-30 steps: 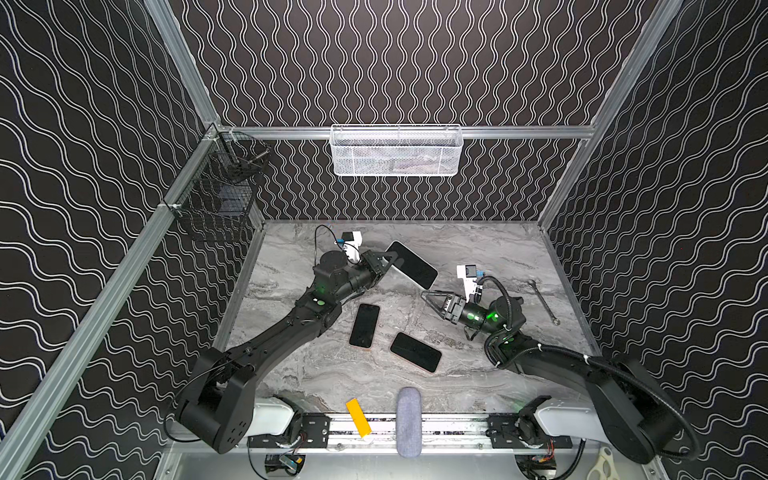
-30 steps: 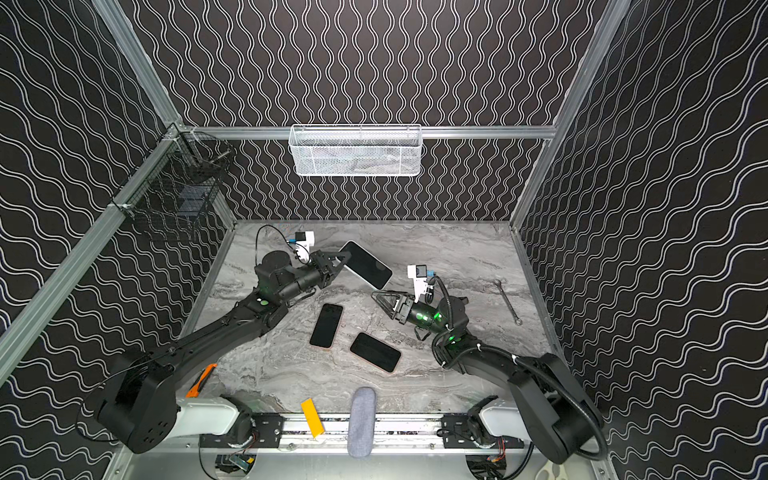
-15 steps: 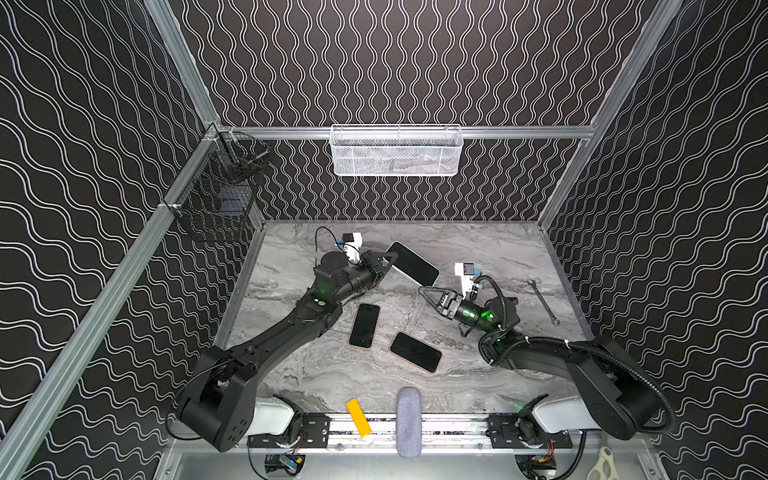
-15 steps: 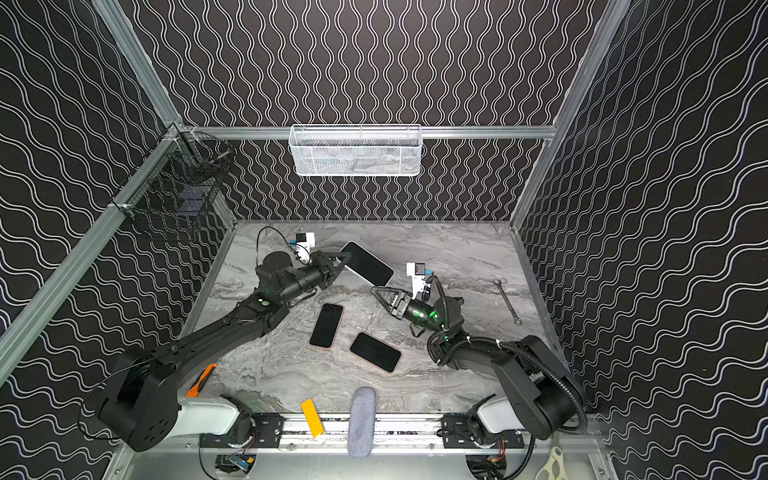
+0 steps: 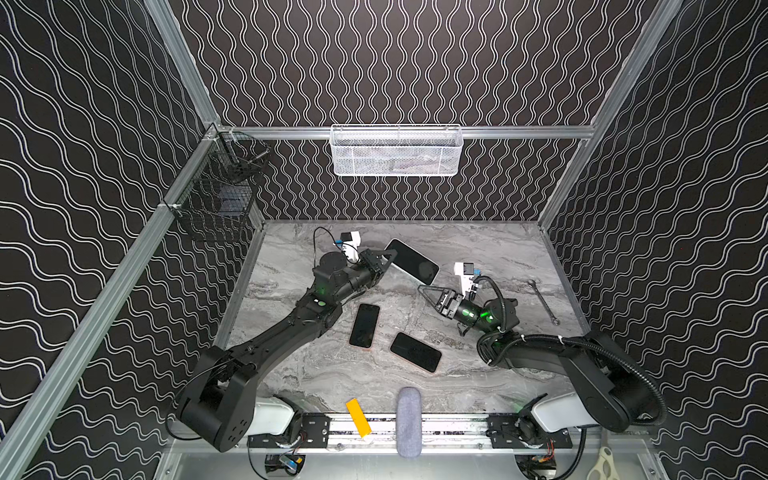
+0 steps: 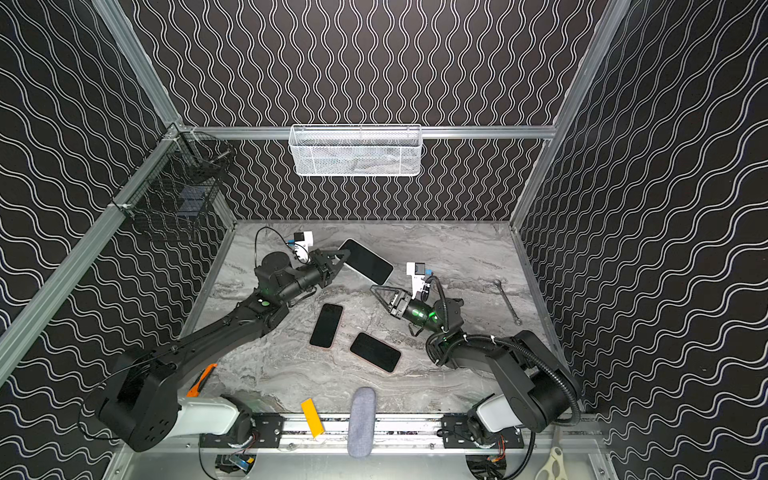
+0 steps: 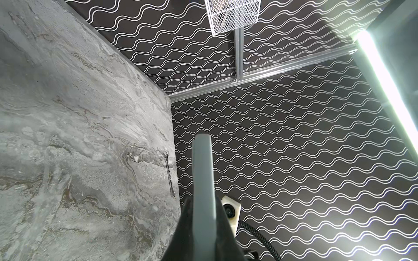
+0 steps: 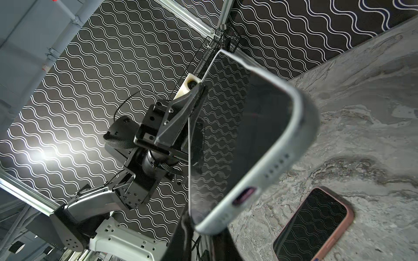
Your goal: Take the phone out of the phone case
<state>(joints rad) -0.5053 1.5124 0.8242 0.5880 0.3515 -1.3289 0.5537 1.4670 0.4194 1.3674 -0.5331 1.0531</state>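
We see the phone (image 5: 413,262), dark screen up and seated in its pale grey phone case (image 8: 282,158). It is held tilted off the marble table (image 5: 478,249), at about 12 o'clock from the table's middle.

The left gripper (image 5: 388,258) has its fingers clamped across the phone's end toward 9 o'clock. In the left wrist view the case's edge runs straight out from between them. The right gripper (image 5: 424,289) reaches in from 4 o'clock, its fingers closed on the case's corner toward 5 o'clock. In the right wrist view that corner, beside the charging port, sits between the two dark fingers (image 8: 178,244). There the held phone fills the middle of the view and hides part of the left gripper behind it.

Two loose phones lie flat toward 6 o'clock of the held one, between the arms. A pink-rimmed phone (image 5: 365,325) lies just beside the left forearm, and a second loose phone (image 5: 415,352) lies near it, below the right gripper in both top views.

A wrench (image 5: 542,301) lies at 3 o'clock by the right wall, well apart from the phones. At 6 o'clock, on the front rail, are a yellow block (image 5: 358,417) and a grey padded roll (image 5: 408,422). A white mesh basket (image 5: 397,149) hangs on the back wall at 12 o'clock, and a black wire basket (image 5: 216,195) at 10 o'clock. In a top view an orange tool (image 6: 201,380) shows at 8 o'clock beside the left arm's base.
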